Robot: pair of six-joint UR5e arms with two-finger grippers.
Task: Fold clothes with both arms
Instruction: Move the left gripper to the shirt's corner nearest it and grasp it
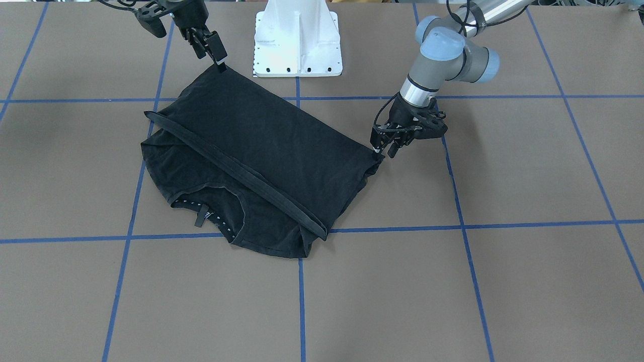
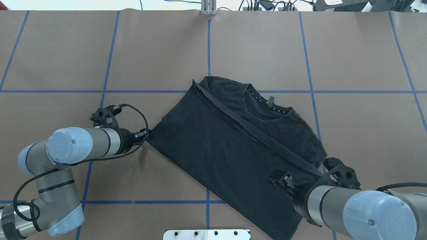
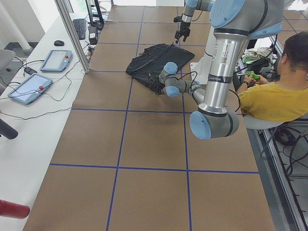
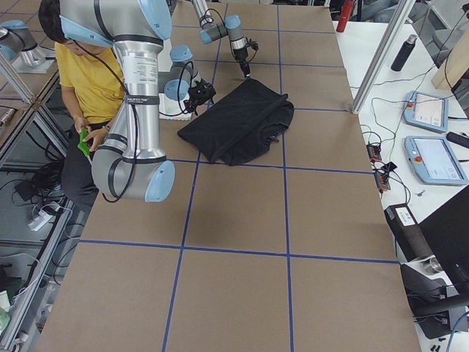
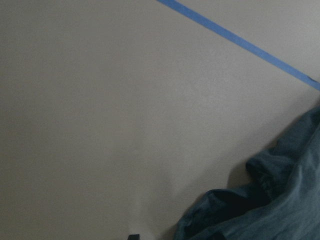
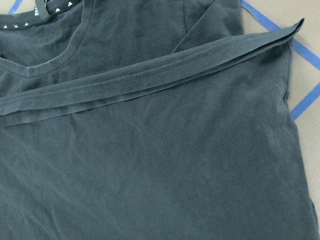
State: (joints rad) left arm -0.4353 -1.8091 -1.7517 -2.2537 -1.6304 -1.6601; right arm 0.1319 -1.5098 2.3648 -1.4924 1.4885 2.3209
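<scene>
The black T-shirt (image 1: 261,146) lies folded in half on the brown table, its hem band (image 2: 253,133) running just below the white-dotted collar (image 2: 267,106). My left gripper (image 1: 381,150) sits low at one end of the folded edge, touching that puckered corner (image 5: 280,200), and is closing on it, still about half open. My right gripper (image 1: 216,58) hangs above the other end near the base with its jaws apart and nothing in them. It also shows over the shirt in the overhead view (image 2: 278,176). The right wrist view looks down on flat cloth (image 6: 160,165).
The white pedestal base (image 1: 297,45) stands just behind the shirt. Blue tape lines (image 1: 468,226) grid the brown table. A seated person in a yellow top (image 3: 274,96) is beside the robot. Tablets (image 3: 53,60) and cables lie on a side bench.
</scene>
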